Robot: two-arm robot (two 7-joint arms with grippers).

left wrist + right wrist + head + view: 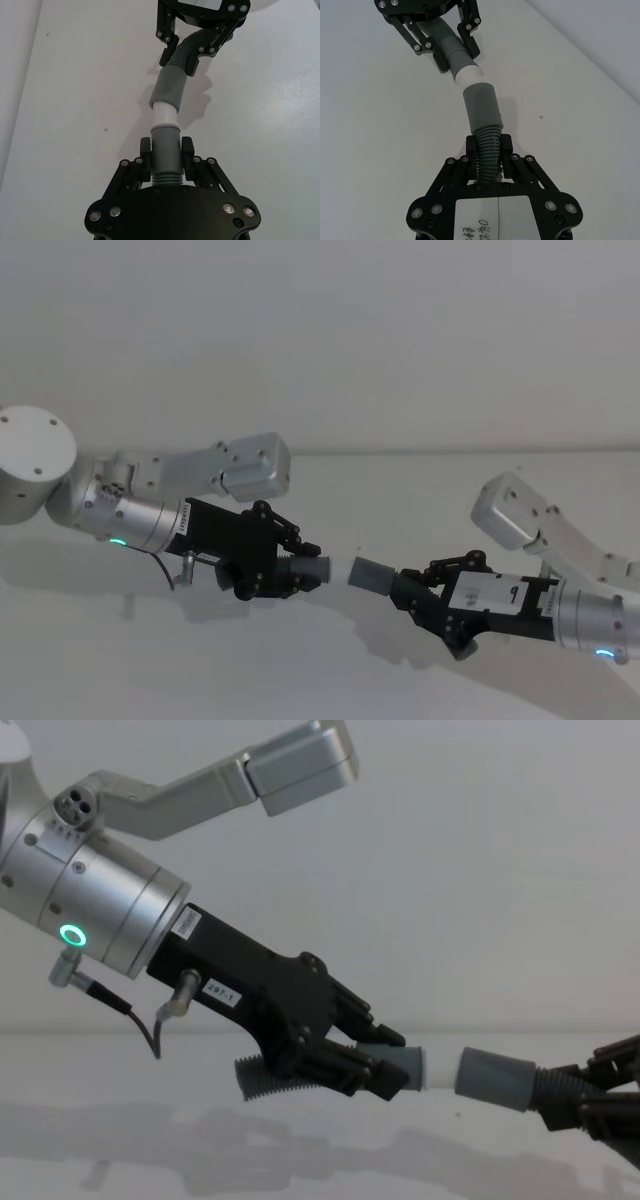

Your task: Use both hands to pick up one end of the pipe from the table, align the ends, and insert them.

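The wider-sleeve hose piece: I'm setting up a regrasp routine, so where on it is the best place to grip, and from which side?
Probably the ribbed section just behind the wide sleeve, where the right gripper is shut now, coming from the tail end. The ribs resist sliding, and the sleeve's mouth stays clear for the pale tip held by the left gripper.

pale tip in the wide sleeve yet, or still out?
Just entering, not seated. The pale tip meets the mouth of the wide sleeve in the left wrist view, most of it exposed; the chest view shows them almost touching.
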